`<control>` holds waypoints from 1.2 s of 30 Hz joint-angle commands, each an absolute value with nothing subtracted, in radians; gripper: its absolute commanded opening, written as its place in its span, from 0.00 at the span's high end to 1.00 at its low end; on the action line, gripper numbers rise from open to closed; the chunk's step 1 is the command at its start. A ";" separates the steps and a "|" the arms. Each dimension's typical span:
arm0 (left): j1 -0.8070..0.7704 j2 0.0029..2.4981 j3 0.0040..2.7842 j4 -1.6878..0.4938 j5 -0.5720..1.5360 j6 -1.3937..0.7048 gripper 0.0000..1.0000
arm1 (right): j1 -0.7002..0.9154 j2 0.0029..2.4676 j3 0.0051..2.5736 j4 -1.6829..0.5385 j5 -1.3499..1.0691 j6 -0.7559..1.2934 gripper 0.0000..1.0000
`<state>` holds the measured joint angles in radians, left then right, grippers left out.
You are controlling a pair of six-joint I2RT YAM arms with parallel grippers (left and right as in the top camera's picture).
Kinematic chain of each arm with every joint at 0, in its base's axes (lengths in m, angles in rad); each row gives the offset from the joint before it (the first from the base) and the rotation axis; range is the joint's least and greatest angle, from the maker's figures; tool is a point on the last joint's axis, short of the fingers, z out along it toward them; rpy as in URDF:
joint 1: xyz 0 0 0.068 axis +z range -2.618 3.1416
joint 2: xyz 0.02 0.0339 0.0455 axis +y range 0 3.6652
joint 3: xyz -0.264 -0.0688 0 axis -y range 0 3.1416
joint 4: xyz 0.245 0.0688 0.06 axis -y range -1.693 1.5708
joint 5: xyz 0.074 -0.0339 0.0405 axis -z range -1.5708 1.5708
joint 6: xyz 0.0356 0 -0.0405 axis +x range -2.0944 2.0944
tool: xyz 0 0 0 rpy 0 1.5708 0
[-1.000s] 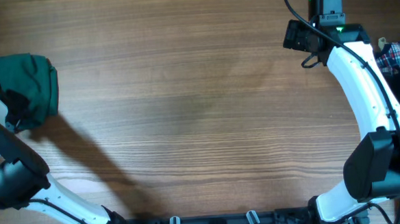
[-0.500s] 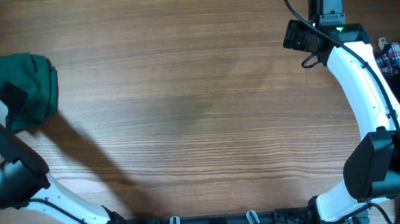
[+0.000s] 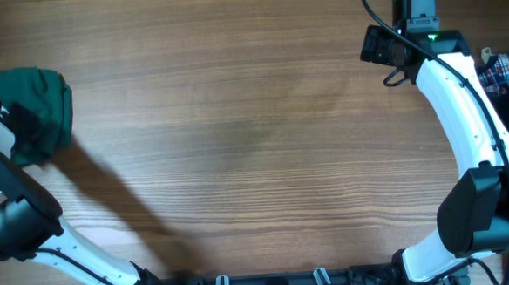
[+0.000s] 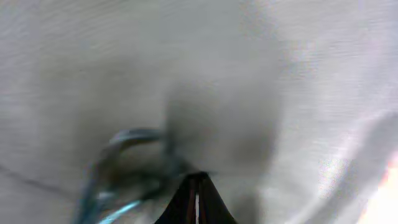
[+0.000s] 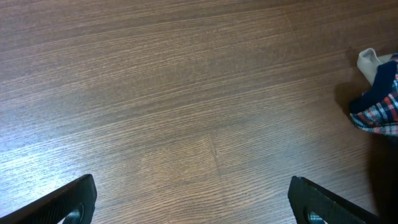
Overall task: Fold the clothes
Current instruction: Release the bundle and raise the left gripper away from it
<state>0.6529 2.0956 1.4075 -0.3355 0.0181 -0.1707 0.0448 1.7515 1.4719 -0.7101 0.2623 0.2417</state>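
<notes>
1. The dark green garment (image 3: 41, 99) lies folded in a compact stack at the far left edge of the wooden desk (image 3: 254, 142). It is folded, with some wrinkles.
2. My left arm (image 3: 14, 220) comes up along the left edge. In the overhead view its dark end overlaps the near-left side of the stack.
3. The left fingers (image 4: 196, 204) are clenched, the tips meeting in one dark point at the bottom of the wrist view. That view is blurred and washed out, so I cannot tell whether any cloth is pinched between them.
4. The right fingers (image 5: 71, 199) are released and spread wide at the two bottom corners of their view, over wood grain.
5. My right arm (image 3: 462, 105) reaches to the far right of the desk, well apart from the garment. A red-blue plaid cloth (image 3: 504, 67) lies at the right edge, just beside that arm.
</notes>
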 commanded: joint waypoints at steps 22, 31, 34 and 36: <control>0.081 1.685 1.408 -0.427 0.209 -0.330 0.00 | 0.042 1.764 1.462 -0.707 0.254 0.239 0.00; 0.080 1.685 1.408 -0.427 0.209 -0.330 0.00 | 0.042 1.764 1.462 -0.707 0.254 0.239 0.00; 0.080 1.685 1.408 -0.427 0.209 -0.330 0.00 | 0.042 1.764 1.462 -0.707 0.254 0.239 0.00; 0.080 1.685 1.408 -0.427 0.209 -0.330 0.00 | 0.042 1.764 1.462 -0.707 0.254 0.239 0.00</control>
